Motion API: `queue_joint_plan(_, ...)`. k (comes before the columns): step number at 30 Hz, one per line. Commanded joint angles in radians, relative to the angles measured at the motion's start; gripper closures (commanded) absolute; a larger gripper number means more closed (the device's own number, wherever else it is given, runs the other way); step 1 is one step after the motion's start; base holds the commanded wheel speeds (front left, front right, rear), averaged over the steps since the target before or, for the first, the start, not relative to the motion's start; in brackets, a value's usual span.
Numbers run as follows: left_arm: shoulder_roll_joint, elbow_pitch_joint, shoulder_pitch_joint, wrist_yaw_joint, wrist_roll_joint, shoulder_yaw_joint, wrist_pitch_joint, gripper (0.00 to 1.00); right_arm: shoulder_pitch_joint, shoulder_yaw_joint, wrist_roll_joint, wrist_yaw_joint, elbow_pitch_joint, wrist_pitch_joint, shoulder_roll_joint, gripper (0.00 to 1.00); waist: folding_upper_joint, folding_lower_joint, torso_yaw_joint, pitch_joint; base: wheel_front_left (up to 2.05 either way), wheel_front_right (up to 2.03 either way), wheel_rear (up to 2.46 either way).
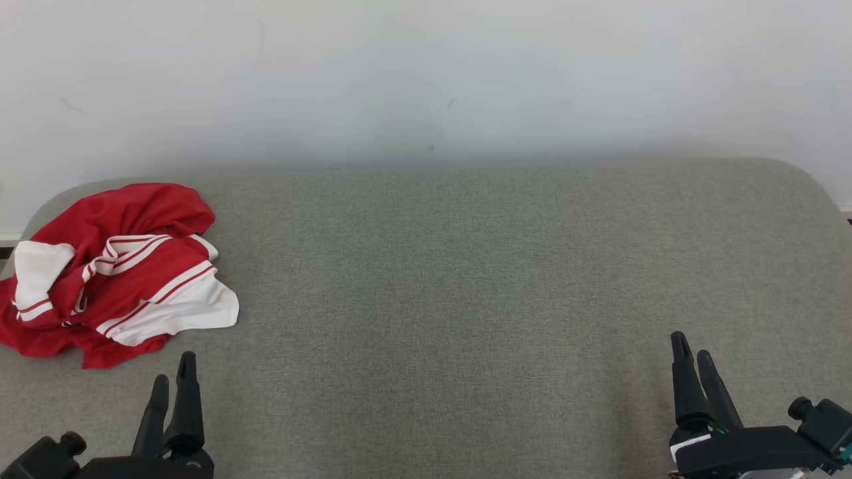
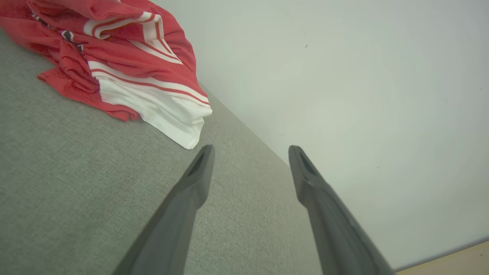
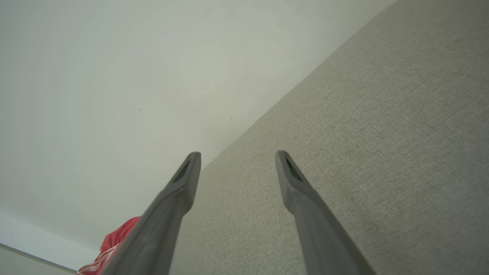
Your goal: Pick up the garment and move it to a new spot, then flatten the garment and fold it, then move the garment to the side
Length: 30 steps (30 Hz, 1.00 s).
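Observation:
A crumpled red garment (image 1: 113, 273) with white panels and red-and-white stripes lies in a heap at the far left of the grey padded surface (image 1: 466, 279). In the left wrist view the garment (image 2: 126, 72) fills the upper left corner, and a small part of the garment (image 3: 114, 248) peeks out at the bottom left of the right wrist view. My left gripper (image 1: 174, 376) stands open just below and right of the heap, not touching it, with nothing between its fingers. Far off at the lower right, my right gripper (image 1: 691, 352) is open and holds nothing.
A pale wall (image 1: 426, 80) rises directly behind the grey surface, whose far corners are rounded. A strip of light floor (image 2: 450, 261) shows beyond the surface edge in the left wrist view.

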Motion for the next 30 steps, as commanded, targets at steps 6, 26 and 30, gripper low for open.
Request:
queue_joint_plan(6,0.015,-0.037,0.009,0.014,0.150,-0.009,-0.034,0.00,0.006,0.008,-0.151,0.003,-0.023,-0.028,-0.004,0.00,0.0000,0.0000,0.006,-0.002,0.00,0.00,0.00)
queue_joint_plan(26,0.046,-0.036,0.029,0.012,0.380,-0.026,-0.088,0.00,0.029,0.028,-0.403,0.004,-0.066,-0.055,-0.005,0.00,0.0000,0.0000,0.028,-0.014,0.00,0.00,0.00)
queue_joint_plan(30,0.050,-0.031,0.034,0.014,0.418,-0.028,-0.099,0.00,0.039,0.031,-0.450,0.004,-0.082,-0.052,-0.005,0.00,0.0000,0.0000,0.032,-0.017,0.00,0.00,0.00)
